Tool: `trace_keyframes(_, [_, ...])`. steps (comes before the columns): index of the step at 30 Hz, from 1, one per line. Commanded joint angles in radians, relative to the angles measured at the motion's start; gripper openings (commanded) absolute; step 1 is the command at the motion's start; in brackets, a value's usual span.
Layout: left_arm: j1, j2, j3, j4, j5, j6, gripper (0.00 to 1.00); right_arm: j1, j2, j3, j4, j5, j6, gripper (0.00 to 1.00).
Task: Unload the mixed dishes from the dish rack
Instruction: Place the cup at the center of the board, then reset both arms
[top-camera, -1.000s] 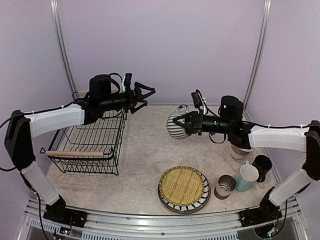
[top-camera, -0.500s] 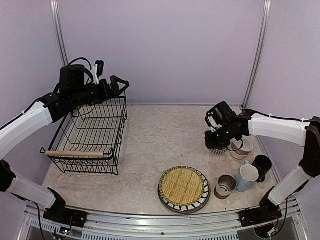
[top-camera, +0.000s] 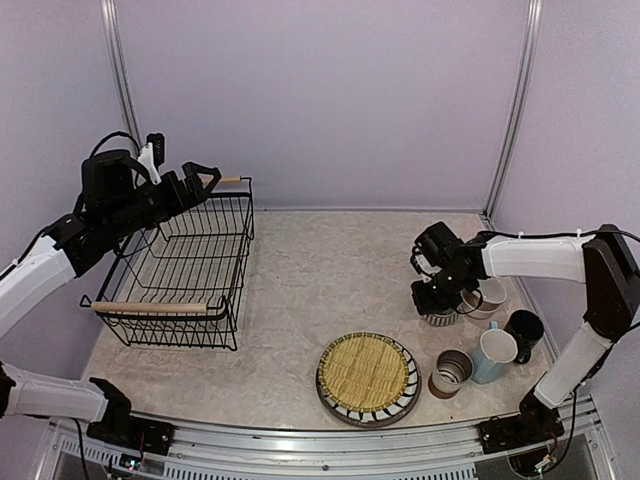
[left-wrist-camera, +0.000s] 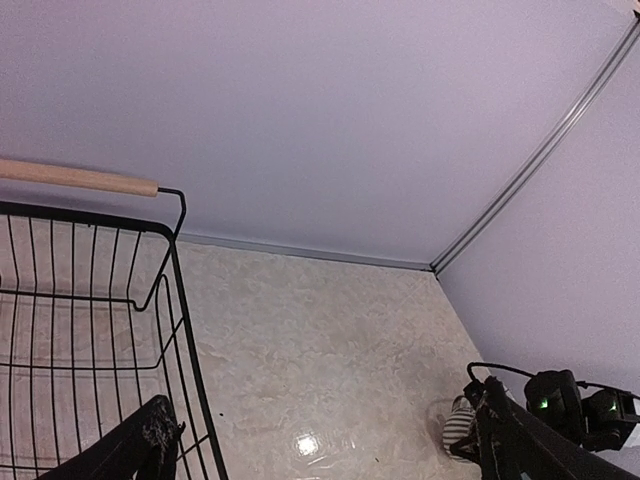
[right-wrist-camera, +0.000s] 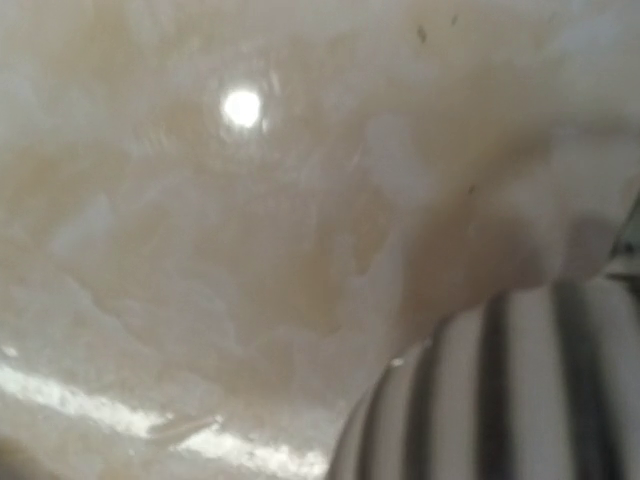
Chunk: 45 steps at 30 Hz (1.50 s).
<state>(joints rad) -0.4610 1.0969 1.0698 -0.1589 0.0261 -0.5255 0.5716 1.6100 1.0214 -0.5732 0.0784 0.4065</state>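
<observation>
Closest to the arm bases, well on the near side of the right gripper, the striped plate lies flat with the yellow mat on top. The brown-white cup and the light blue mug stand to the right of that plate, on the near side of the gripper. The black mug is off to the gripper's right side.

The right gripper is down low on the grey-striped pot. The pot sits right under it, on or almost on the table. I cannot tell if the fingers grip the pot or are loose from it. The bowls are just beside the gripper and may be touching the pot.

That is the tricky bit, because it is crowded here. If the fingers spread wide or the arm swings off sideways, it could bump the bowls or a mug and knock one over. If the pot is tilted when it is let go, it could tip and roll.

High above the table, the left gripper hangs wide open with nothing in it. It is well short of the far wooden handle of the dish rack. I see no dishes in the rack. If this arm dips, it could hit and shove the rack.
</observation>
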Motion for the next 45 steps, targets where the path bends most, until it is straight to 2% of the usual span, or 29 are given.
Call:
trace_keyframes(1, [0.005,-0.043,0.011,-0.032,-0.017,0.028,0.99,-0.010,0.007,-0.017,0.056,-0.014,-0.019,0.09])
trace_keyframes(4, [0.005,-0.060,0.014,-0.050,-0.023,0.042,0.99,-0.010,0.006,-0.021,0.061,-0.018,-0.016,0.19])
trace_keyframes(9, [0.004,-0.079,0.036,-0.078,-0.023,0.061,0.99,-0.011,-0.005,-0.015,0.047,-0.021,-0.013,0.29])
trace_keyframes(12, [0.004,-0.088,0.064,-0.104,-0.023,0.077,0.99,-0.010,-0.050,0.011,0.018,-0.005,-0.016,0.41])
trace_keyframes(19, [0.003,-0.119,0.085,-0.113,-0.024,0.112,0.99,-0.010,-0.227,0.113,-0.070,0.067,-0.067,0.73])
trace_keyframes(25, [0.004,-0.130,0.118,-0.136,-0.050,0.122,0.99,-0.010,-0.366,0.255,-0.116,0.098,-0.157,0.89])
trace_keyframes(29, [0.002,-0.156,0.139,-0.132,-0.051,0.135,0.99,-0.011,-0.517,0.282,-0.032,0.078,-0.231,0.99])
trace_keyframes(36, [-0.001,-0.182,0.143,-0.105,-0.040,0.140,0.99,-0.011,-0.776,0.192,0.177,0.102,-0.300,1.00])
trace_keyframes(45, [-0.007,-0.214,0.111,-0.061,-0.044,0.129,0.99,-0.010,-0.920,0.130,0.272,0.136,-0.305,1.00])
